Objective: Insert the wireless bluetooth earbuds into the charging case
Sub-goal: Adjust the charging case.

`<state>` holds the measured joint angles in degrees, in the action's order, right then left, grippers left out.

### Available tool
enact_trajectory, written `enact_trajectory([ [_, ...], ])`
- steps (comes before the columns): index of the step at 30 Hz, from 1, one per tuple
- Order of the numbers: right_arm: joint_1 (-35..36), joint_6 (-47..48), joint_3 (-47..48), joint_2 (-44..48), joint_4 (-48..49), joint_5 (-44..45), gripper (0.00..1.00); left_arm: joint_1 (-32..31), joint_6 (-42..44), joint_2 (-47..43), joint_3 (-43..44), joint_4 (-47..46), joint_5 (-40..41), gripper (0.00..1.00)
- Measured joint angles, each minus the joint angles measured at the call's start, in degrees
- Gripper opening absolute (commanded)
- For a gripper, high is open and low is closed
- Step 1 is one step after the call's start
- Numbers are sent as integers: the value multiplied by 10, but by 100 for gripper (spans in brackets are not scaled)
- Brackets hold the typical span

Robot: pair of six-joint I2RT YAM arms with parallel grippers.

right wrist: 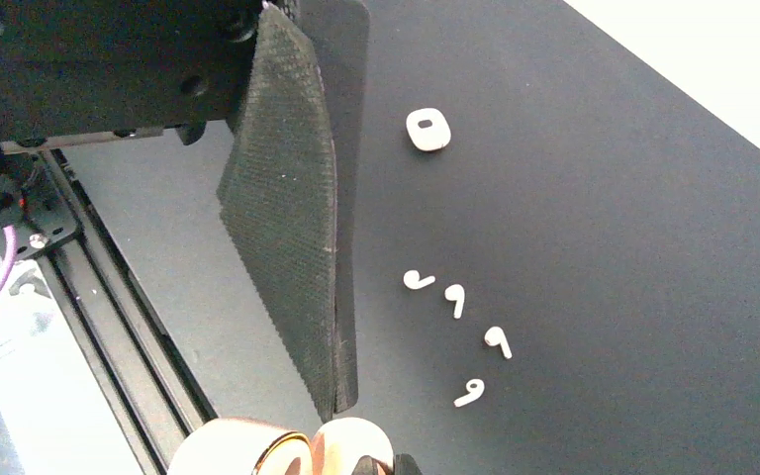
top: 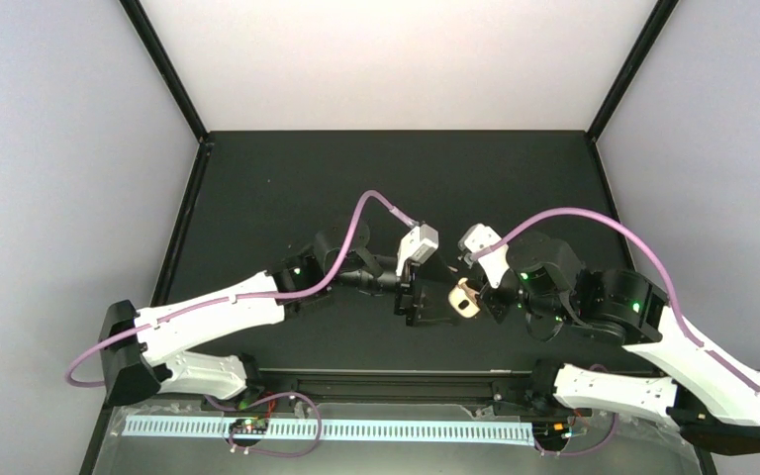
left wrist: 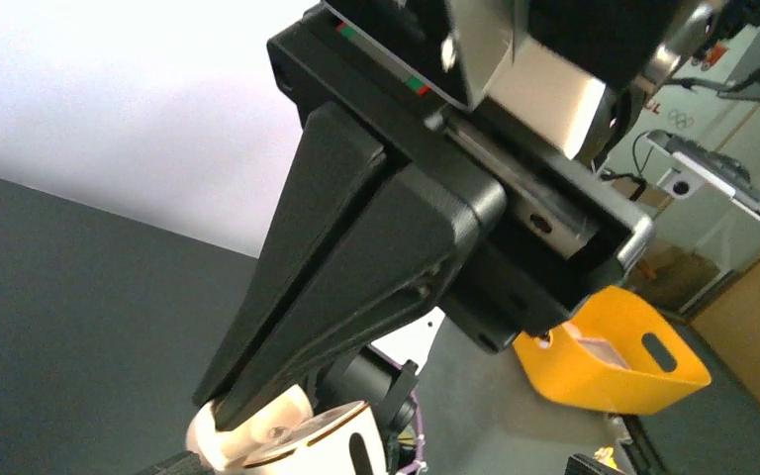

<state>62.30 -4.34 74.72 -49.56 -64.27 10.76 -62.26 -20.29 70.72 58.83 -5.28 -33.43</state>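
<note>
**Entry: charging case held aloft, four earbuds unloaded**

- **Right gripper** [right wrist: 339, 404]: the fingers are clenched on the charging case. The tip touches the cream charging case [right wrist: 257, 450] near its gold-edged seam. I read this as a grasp, not a steadying or prying poke.
- **Left gripper** [top: 433, 305]: the jaws are spread wide about the case body. I judge that the right gripper carries the case, since the case sits clear of the surface.
- **Wireless bluetooth earbuds** [right wrist: 455, 300]: all four lie in a loose row on the black mat [right wrist: 604, 247], apart from one another and well apart from the case. None is seated.
- **Small white rounded item** [right wrist: 427, 130]: it lies on the mat beyond the row. It may be a second case, but I cannot tell.
- **Surroundings**: a rail [top: 396, 381] runs along the near edge, with white enclosure walls [top: 386, 59] around. A yellow bin [left wrist: 633, 366] shows in the left wrist view.
</note>
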Motion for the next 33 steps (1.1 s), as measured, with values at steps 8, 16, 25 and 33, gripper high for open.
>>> enact_trajectory([
  [8,0,0,3,-2,-16,22,1,3,-69,41,47,32,-3,87],
  [16,0,-6,4,1,-5,20,1,3,-90,73,51,62,-7,84],
  [25,0,-9,10,5,-1,14,1,3,-105,80,52,60,-16,67],
  [33,0,-11,10,7,5,9,1,3,-149,99,52,35,-50,60],
])
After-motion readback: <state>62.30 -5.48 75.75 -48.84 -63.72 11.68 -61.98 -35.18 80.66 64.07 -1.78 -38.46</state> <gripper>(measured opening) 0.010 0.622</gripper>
